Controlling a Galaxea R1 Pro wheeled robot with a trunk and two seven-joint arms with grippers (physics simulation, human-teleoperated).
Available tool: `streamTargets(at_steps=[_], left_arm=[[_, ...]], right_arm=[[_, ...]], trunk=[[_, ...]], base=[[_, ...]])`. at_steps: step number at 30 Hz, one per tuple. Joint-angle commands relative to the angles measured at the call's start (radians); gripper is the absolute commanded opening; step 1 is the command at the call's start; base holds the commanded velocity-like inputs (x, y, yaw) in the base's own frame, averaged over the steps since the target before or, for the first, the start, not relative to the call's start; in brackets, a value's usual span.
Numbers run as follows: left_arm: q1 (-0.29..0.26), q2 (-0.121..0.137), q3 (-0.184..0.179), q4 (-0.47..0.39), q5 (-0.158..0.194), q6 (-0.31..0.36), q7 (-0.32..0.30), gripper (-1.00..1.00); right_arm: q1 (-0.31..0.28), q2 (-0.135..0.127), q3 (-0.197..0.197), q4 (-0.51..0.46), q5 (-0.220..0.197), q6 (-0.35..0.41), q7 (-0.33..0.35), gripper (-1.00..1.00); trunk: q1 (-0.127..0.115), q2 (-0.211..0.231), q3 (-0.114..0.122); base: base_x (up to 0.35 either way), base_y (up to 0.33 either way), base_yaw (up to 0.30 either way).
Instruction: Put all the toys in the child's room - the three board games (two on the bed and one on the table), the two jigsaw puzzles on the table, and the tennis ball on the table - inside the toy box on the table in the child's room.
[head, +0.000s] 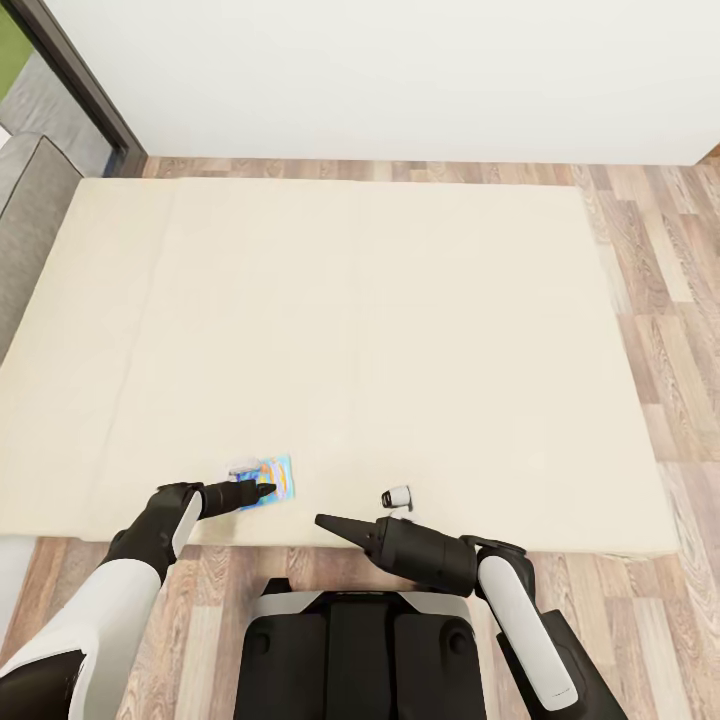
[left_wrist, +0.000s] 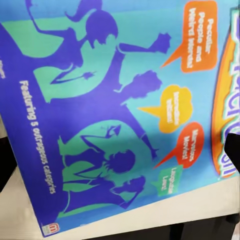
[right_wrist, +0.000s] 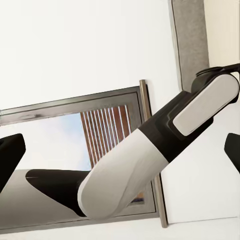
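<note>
One blue board game (head: 268, 479) is lying flat near the bed's (head: 400, 330) front edge. Thin, stiff and light, it is asking for an edge pinch. Left gripper (head: 262, 490) fingers are spreading over it; right gripper (head: 322, 520) beside it, state untellable.

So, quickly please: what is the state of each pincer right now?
Left pincer: over the blue board game on the bed; grip cannot be told.
Right pincer: open, holding nothing.

On the blue board game (left_wrist: 120, 120) we read "Featuring 5 outrageous categories"; its speech bubbles say "Peculiar People and Weird Words!", "Incredible Initials!", "Marvelous Movies!" and "Laughable Laws!", though blurred.
</note>
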Motion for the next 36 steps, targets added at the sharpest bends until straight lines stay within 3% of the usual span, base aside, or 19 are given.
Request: streamTargets(at_steps=[1,29,36], left_arm=[[0.0,-0.001,0.005,-0.001,-0.004,0.007,-0.006,1.0],[0.0,0.003,0.009,-0.007,-0.004,0.005,-0.007,1.0],[0.0,0.005,0.011,-0.052,-0.004,0.006,-0.007,1.0]], right_arm=[[0.0,0.0,-0.001,0.0,0.0,0.005,0.002,1.0],[0.0,0.0,0.0,0.0,0.0,0.005,0.002,1.0],[-0.001,0.0,-0.001,0.0,0.002,0.004,0.002,1.0]], trunk=[[0.001,-0.001,-0.001],[0.001,-0.001,-0.001],[0.001,-0.001,-0.001]], base=[[0.0,-0.221,0.0],[0.0,-0.1,0.0],[0.0,-0.001,0.0]])
